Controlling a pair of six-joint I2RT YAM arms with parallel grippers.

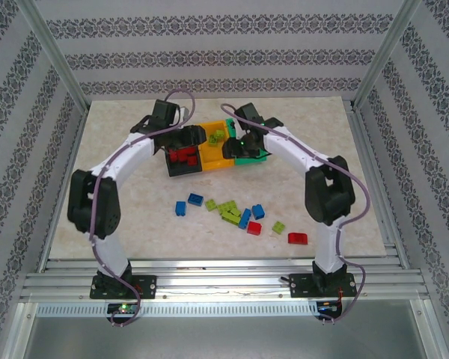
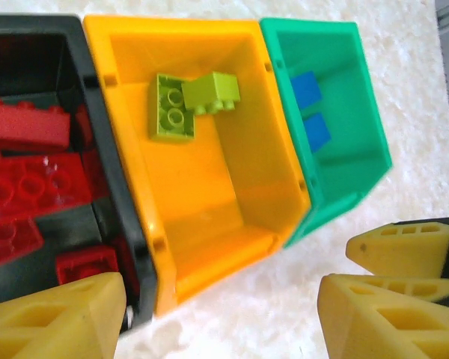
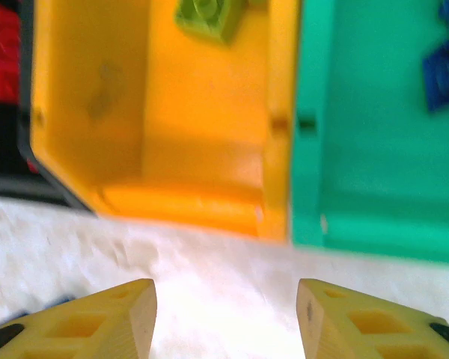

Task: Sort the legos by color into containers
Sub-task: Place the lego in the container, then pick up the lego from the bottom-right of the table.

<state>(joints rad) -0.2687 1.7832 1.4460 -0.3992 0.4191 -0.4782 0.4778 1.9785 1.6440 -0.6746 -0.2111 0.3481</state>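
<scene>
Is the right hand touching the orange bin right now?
Apart. The right wrist view shows bare table between the right hand and the near wall of the orange bin.

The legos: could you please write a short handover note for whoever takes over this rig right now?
Left tool: open, empty, at the bins.
Right tool: open, empty, at the bins.
Done: red legos in black bin, two lime legos in orange bin, two blue legos in green bin.
Left: loose legos, red, blue and lime, on the table, to sort.
</scene>
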